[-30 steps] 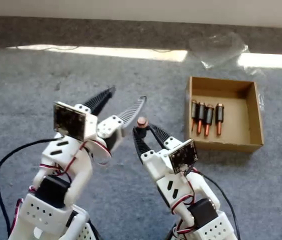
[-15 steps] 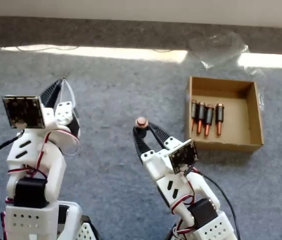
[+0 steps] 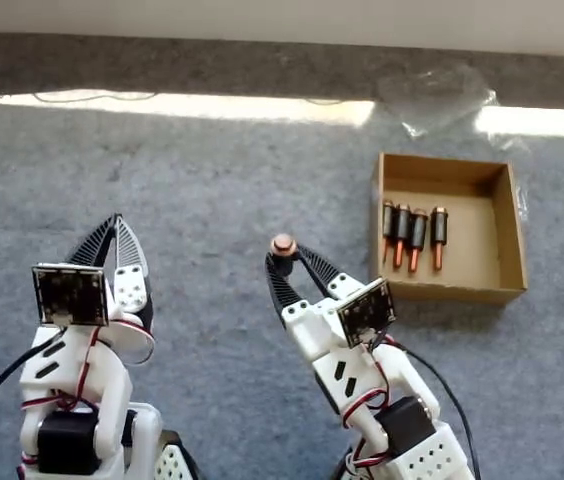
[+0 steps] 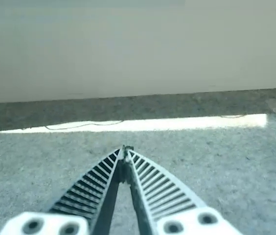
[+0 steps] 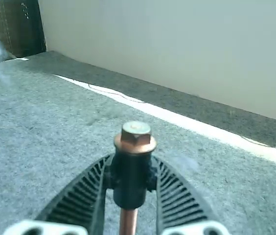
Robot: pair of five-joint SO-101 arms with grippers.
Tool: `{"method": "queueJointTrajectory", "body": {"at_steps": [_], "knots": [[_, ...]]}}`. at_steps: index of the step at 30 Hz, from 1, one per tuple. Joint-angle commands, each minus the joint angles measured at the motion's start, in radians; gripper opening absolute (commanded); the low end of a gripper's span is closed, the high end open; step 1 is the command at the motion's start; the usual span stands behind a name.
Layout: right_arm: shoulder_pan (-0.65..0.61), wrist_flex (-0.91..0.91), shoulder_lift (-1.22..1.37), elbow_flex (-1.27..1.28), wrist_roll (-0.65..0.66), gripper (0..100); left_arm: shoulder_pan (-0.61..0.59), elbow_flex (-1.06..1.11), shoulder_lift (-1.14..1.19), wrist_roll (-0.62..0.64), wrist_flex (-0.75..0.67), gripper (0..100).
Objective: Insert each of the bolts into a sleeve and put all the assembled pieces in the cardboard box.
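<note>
The grey, carpet-like table [image 3: 212, 180] stretches out under both arms. The cardboard box [image 3: 472, 215] sits on its right side, and four assembled pieces [image 3: 412, 235] lie flat inside in a row, touching or nearly so. Their long axes run from the far wall toward the near one, copper heads at the far end. A crumpled clear plastic bag [image 3: 432, 95] lies beyond the box.

The right pincer [image 3: 284, 262] is near the middle of the table. It is closed on a black sleeve [image 5: 129, 181] with a copper bolt [image 5: 135, 137] already through it. The piece stands upright, hex head on top and the shank poking out below between the fingers.

The box lies just to the right of that pincer, with its near-left corner closest, and the right arm is plainly the nearer one. I'd judge the piece has to travel right over the box wall and tip from upright to lying flat, to match the row.

The left pincer [image 3: 117, 222] hangs well apart on the left, tips pressed together and holding nothing.
</note>
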Motion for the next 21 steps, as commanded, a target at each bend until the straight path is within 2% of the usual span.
{"method": "queueJointTrajectory", "body": {"at_steps": [1,6,16,21], "knots": [[0.015,-0.007,-0.01,0.14,0.008,0.4,-0.004,0.016,-0.015,-0.003,0.02,1],[0.056,-0.008,-0.01,0.14,0.008,0.4,-0.005,0.128,-0.018,-0.003,0.041,1],[0.056,-0.008,-0.01,0.14,0.008,0.4,-0.008,0.4,-0.018,-0.008,0.043,1],[0.058,-0.008,-0.012,0.14,0.008,0.4,-0.007,0.43,-0.018,-0.008,0.048,1]]}}
